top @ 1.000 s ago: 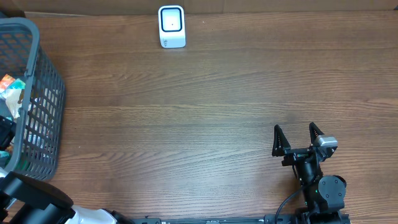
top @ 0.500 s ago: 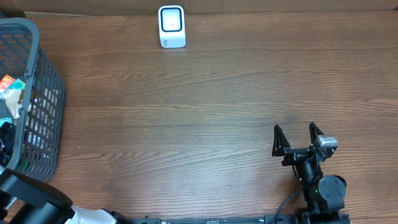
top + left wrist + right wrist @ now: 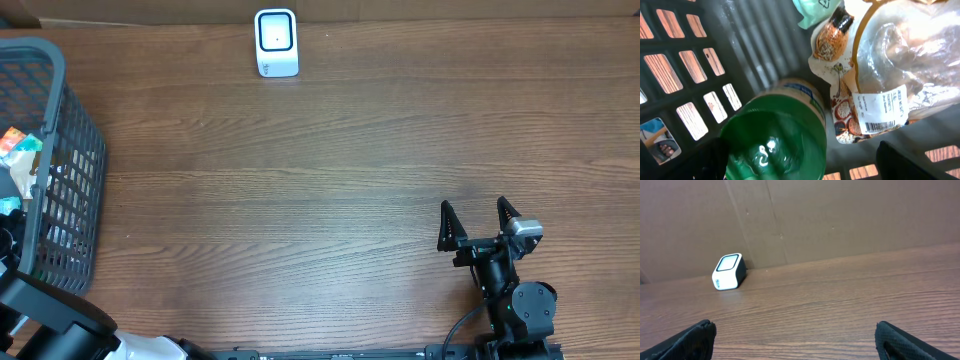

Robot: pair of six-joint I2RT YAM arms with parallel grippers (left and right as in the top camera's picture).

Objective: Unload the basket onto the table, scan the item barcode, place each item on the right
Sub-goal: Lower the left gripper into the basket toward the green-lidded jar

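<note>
My left gripper (image 3: 799, 159) is down inside the grey basket (image 3: 62, 170) and stands open. A jar with a green lid (image 3: 771, 146) lies between its fingers, close to the left one and apart from the right one. Beside the jar lies a clear plastic bag (image 3: 905, 55) with a white barcode label (image 3: 881, 113) facing the camera. The white scanner (image 3: 276, 42) stands at the table's far edge. My right gripper (image 3: 480, 222) is held open above the table at the near right, nothing between its fingers (image 3: 700, 332); the scanner (image 3: 729, 272) shows in its view.
The basket's mesh walls (image 3: 685, 80) close in around my left gripper. A small brown pack with a black cap (image 3: 831, 39) and a teal wrapper (image 3: 815, 9) lie next to the bag. A cardboard wall (image 3: 840, 215) backs the table.
In the overhead view the basket has shifted slightly toward the near side, and the items in it moved with it. The right arm has not moved.
</note>
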